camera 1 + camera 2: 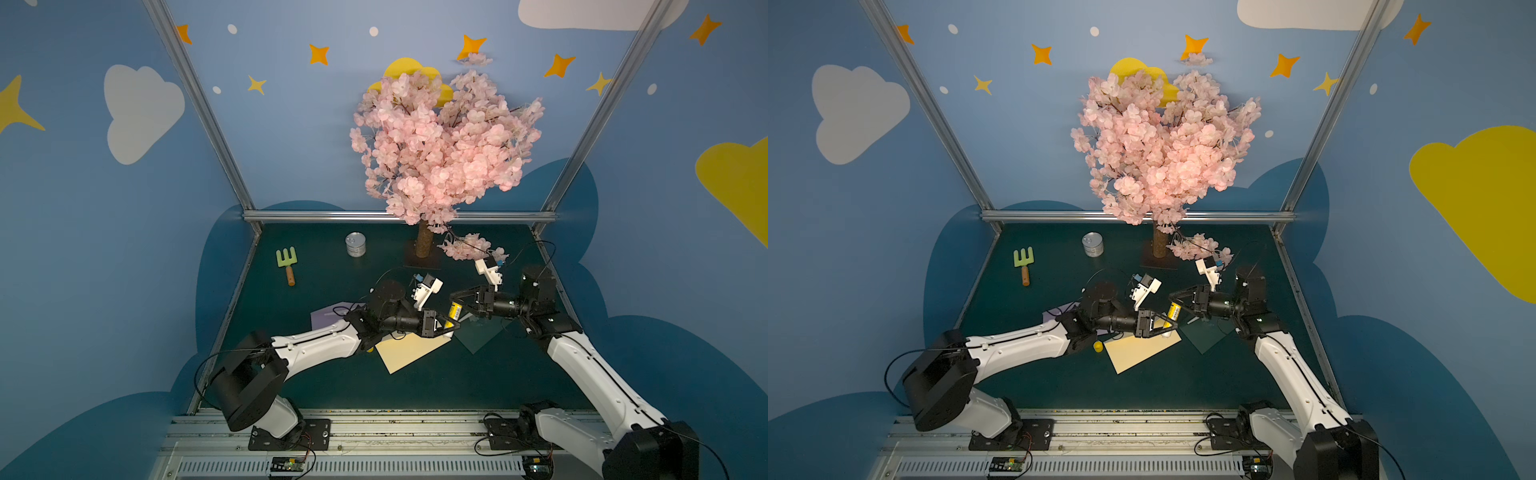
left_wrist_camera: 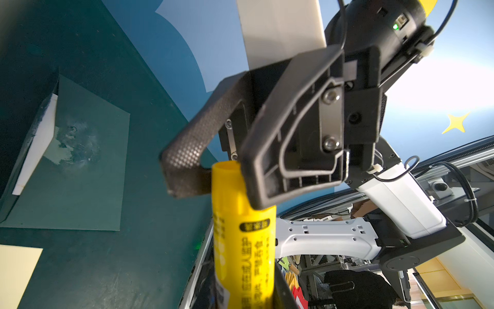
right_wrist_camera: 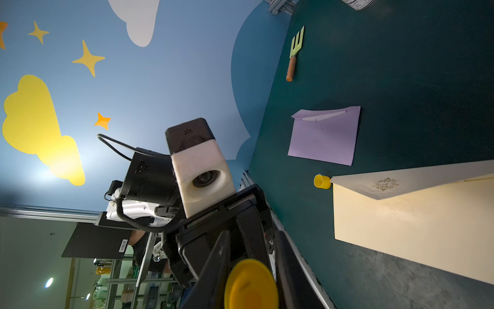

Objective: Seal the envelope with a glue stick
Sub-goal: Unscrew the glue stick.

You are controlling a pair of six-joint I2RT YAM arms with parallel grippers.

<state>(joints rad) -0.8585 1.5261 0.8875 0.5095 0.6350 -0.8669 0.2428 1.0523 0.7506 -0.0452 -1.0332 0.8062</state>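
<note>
Near: your aluminium rail (image 1: 395, 419) edges the dark green mat (image 1: 457, 386) | mid: cream envelope (image 1: 409, 351) lies flap-open, yellow cap (image 1: 1098, 346) just beside its corner; above its far edge your left gripper (image 1: 451, 325) and right gripper (image 1: 455, 306) both pinch the glue stick (image 1: 454, 312) | far: garden fork (image 1: 287, 264), can (image 1: 356, 244), blossom tree (image 1: 444, 137), blue star-painted wall (image 1: 291, 124).

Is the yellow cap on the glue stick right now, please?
No, the yellow cap lies on the table beside the cream envelope.

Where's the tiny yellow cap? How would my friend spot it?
Find the pink blossom tree, then come forward to the cream envelope. The cap sits by its corner nearest the left arm, the only small yellow thing loose on the table.
</note>
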